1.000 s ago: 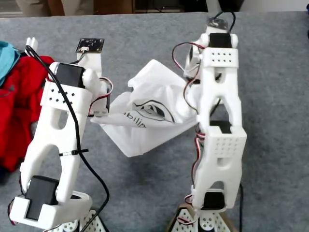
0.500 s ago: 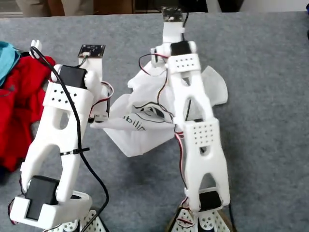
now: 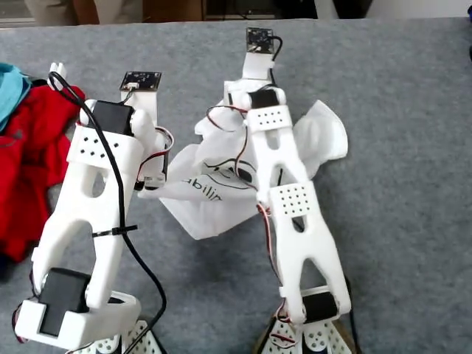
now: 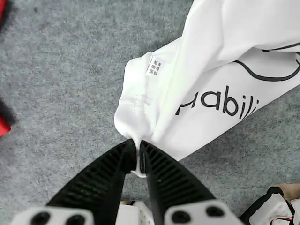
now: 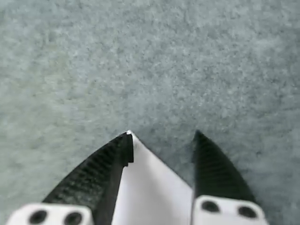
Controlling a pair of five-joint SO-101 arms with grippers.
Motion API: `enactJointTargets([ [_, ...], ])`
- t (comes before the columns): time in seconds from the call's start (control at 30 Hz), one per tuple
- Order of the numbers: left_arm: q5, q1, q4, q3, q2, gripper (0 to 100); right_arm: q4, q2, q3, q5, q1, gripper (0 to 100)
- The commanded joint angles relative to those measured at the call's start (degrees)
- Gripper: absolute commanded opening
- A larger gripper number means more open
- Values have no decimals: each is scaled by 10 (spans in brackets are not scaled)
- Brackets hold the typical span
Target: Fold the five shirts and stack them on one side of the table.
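White shirt (image 3: 210, 214) lies crumpled near the middle of the grey table (image 3: 413, 147), between the two arms, with its printed front up. We see the left gripper (image 4: 138, 149) with its fingers pinched together on a fold at the shirt's edge, close to a small sewn label (image 4: 155, 65). The right gripper (image 5: 162, 140) has its fingers standing apart. A pointed corner of white cloth lies between them and against one finger, with bare table beyond.

From above, the right arm (image 3: 280, 158) stretches over the shirt and hides much of its middle, so the print is broken off. The left arm (image 3: 96, 184) covers a bit of the shirt's left tip, and we cannot make out the pinched fold there.

At the table's left edge a red shirt (image 3: 26, 169) sits in a heap, touching a teal shirt (image 3: 6, 85) behind it. Both are cut off by the frame, and we cannot tell how far they run on.

Open grey surface spreads to the right of the white shirt and along the far edge.
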Motion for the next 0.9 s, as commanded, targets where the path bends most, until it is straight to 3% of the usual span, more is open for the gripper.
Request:
enactJointTargets([
  [0.0, -1, 1, 6, -1, -22, 19, -25, 17, -22, 31, -19, 128],
  [0.17, -1, 1, 6, -1, -22, 19, -27, 22, -23, 62, -21, 2],
  [0.47, -1, 1, 6, -4, -22, 19, 48, -13, -116, 59, 12, 5],
  [0.63, -1, 0, 6, -4, -22, 19, 94, -108, -112, 55, 32, 5],
  [0.87, -1, 0, 6, -4, -22, 19, 147, -239, -107, -6, 59, 5],
])
